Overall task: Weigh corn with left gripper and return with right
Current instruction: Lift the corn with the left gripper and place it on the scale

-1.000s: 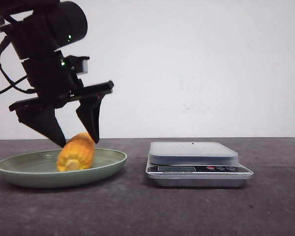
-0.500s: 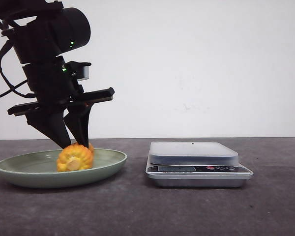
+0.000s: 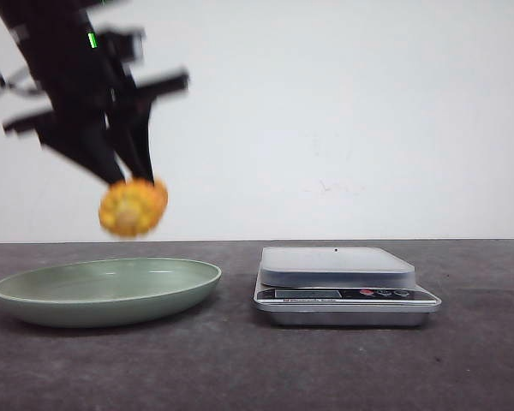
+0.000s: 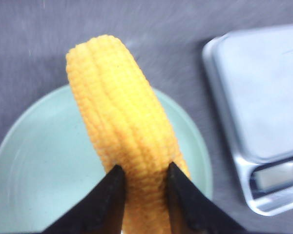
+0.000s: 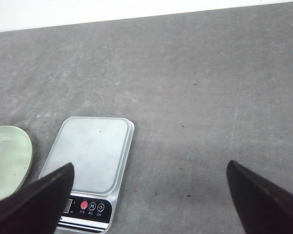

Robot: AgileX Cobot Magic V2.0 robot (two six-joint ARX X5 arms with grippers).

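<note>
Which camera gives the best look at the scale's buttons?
The right wrist view: the scale faces it, with the red and dark buttons plainly visible. The front view shows the button strip edge-on and small. The left wrist view shows only its platform and blurred display.

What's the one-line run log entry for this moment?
left pincer: shut on corn, above plate | right pincer: open, empty | scale: bare
</note>
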